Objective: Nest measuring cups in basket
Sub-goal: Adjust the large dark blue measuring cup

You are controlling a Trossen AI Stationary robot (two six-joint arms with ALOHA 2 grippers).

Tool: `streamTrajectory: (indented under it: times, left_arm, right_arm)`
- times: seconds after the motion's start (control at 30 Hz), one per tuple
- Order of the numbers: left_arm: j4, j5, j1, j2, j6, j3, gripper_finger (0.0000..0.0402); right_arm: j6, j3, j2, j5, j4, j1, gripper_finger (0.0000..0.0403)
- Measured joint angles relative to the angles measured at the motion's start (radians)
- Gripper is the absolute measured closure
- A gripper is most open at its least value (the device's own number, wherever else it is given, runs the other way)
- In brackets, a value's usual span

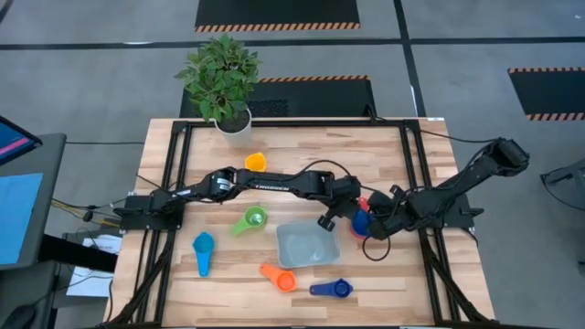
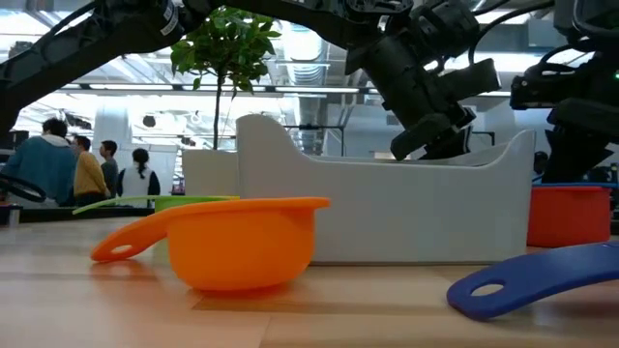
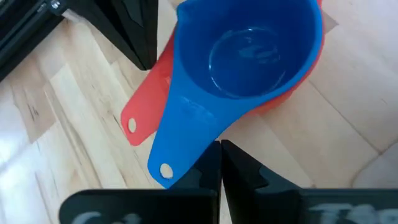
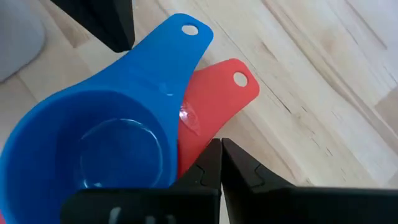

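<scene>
Nearest the low camera: orange cup (image 2: 237,242) upright on the wooden table (image 1: 210,283), handle out to one side; dark blue cup (image 2: 542,275) handle close by at the frame edge.

Table spans the whole work area, with black framing at its edges. Potted plant (image 1: 222,84) at the far edge, well away from both sets of fingers.

Left arm (image 1: 265,185) stretched long across the table toward the right arm (image 1: 457,187).

Basket (image 1: 308,244) pale, shallow, just beside the left gripper (image 1: 325,222); nothing visible inside from above. Left fingers (image 3: 208,168) closed on the edge of the blue handle, holding the blue cup.

Blue cup (image 3: 249,50) seated inside the red cup (image 3: 152,99), both standing on the table between the two grippers, handles fanned slightly apart.

Right gripper (image 1: 373,228) on the far side of that pair from the basket; right fingers (image 4: 208,171) closed on the edge of the red handle, holding the red cup.

Green cup (image 1: 249,219), light blue cup (image 1: 202,249) and yellow cup (image 1: 256,162) scattered singly, well apart from the fingers.
</scene>
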State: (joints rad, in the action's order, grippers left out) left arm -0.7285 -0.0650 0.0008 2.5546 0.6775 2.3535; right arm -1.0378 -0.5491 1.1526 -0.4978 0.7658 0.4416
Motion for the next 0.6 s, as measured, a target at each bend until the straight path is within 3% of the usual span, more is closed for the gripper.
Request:
streamTrajectory:
  times: [0.3, 0.47, 0.6]
  left_arm:
    - [0.049, -0.016, 0.001, 0.0, 0.011, 0.0, 0.0401]
    - [-0.019, 0.052, 0.0, -0.006, 0.01, 0.0, 0.0401]
    - [-0.053, 0.025, 0.0, -0.012, -0.001, 0.0, 0.0401]
  right_arm:
    - [0.0, 0.0, 0.0, 0.001, -0.001, 0.0, 0.0373]
    - [0.0, 0.0, 0.0, 0.003, 0.003, 0.0, 0.0371]
    - [0.0, 0.0, 0.0, 0.003, 0.003, 0.0, 0.0378]
